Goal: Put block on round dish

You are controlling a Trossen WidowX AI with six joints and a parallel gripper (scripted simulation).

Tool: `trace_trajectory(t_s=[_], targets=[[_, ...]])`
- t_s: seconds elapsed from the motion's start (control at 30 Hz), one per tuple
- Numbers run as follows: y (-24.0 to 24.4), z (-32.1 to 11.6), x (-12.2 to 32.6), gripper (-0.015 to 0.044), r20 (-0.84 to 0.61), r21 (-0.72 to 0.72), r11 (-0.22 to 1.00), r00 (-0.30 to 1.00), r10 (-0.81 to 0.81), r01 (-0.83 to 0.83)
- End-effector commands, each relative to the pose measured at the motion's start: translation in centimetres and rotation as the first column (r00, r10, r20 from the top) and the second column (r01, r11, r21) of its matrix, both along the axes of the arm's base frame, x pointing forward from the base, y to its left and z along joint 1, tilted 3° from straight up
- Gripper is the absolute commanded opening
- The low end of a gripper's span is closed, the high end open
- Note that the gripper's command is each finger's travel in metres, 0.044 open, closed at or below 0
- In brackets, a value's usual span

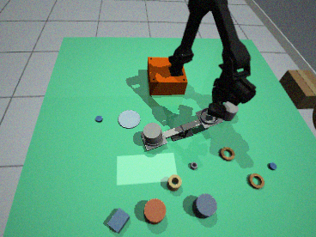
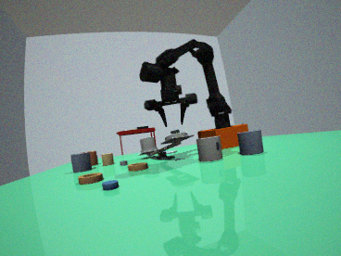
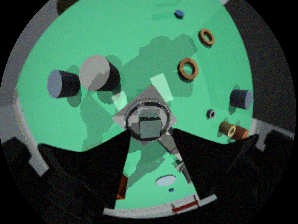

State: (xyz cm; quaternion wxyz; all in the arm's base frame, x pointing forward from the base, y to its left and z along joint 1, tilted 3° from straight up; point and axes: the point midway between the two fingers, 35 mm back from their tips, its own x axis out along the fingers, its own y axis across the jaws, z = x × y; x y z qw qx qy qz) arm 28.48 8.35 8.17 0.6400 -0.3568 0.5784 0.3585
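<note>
Gripper [image 1: 217, 111] [image 2: 173, 124] [image 3: 152, 132], one: fingers spread, nothing between, pointing down above the balance's raised end. Block [image 2: 175, 132] [image 3: 150, 128], one, greyish: uncovered, lying on that end's pan, inside its round rim. Balance [image 1: 173, 131] [image 3: 170, 145], one: tilted. Grey cup [image 1: 153, 132] [image 2: 148, 145], one: upside down on the lower end. Matching cup [image 1: 231, 111] [image 2: 210, 149] [image 3: 95, 72], one: off the balance, on the green mat [image 1: 86, 86] [image 2: 278, 199] [image 3: 55, 55]. Round dish [image 1: 129, 119] [image 3: 166, 180], pale, one: beyond the lower end, no block upon it.

Green mat [image 1: 77, 86] [image 2: 287, 199] [image 3: 50, 110] — pale round dish [image 1: 129, 119] [image 3: 166, 180], balance [image 1: 168, 132] [image 2: 172, 158] [image 3: 168, 142], two brown rings [image 1: 227, 154] [image 1: 257, 180] [image 2: 138, 167] [image 2: 90, 178] [image 3: 188, 69] [image 3: 206, 37]
</note>
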Motion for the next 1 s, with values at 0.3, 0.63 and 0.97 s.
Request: trace_trajectory(t_s=[0.3, 0.63, 0.97], targets=[[-0.1, -2.4, 0.0, 0.026, -0.013, -0.009, 1.0, 1.0, 0.003, -0.004], [0.0, -3.9, 0.0, 0.026, -0.013, -0.009, 1.0, 1.0, 0.003, -0.004], [0.0, -3.9, 0.0, 0.0128, -0.013, -0.009, 1.0, 1.0, 0.003, -0.004]])
